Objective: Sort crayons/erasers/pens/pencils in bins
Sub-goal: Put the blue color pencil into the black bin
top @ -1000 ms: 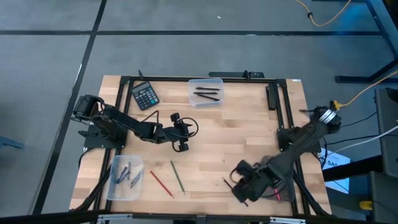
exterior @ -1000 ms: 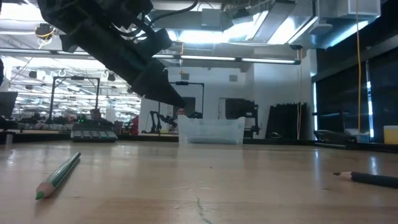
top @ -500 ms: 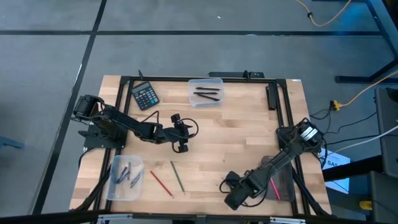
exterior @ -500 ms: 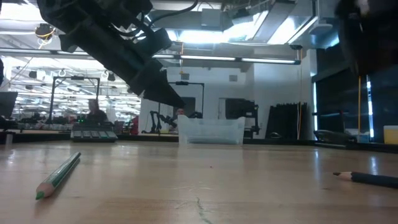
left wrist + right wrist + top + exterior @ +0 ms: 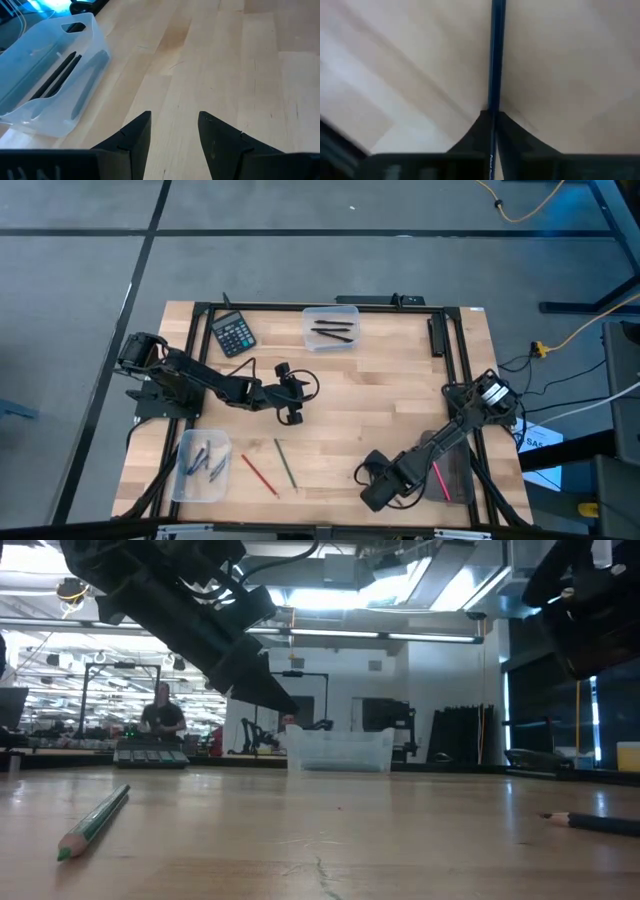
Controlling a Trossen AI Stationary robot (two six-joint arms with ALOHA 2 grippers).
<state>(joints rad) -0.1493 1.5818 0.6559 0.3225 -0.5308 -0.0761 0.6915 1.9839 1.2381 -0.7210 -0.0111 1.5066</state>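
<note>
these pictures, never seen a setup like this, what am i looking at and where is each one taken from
Two dark robot arms work at a wooden table, sorting pencils and the like into tubs.

One picture looks straight down. One sits at table height, with a green pencil lying close by. The other two come from cameras on each arm's wrist.

From above: a clear tub with black sticks at the far edge, another clear tub near the left arm's base, a smoky grey tub with a pink stick on the right, and a calculator. A red pencil and the green one lie loose on the wood.

The left claw hangs open at mid-table, holding nothing. The right claw is low at the near edge, shut on a dark pencil, seen between its fingers in its wrist view.
</note>
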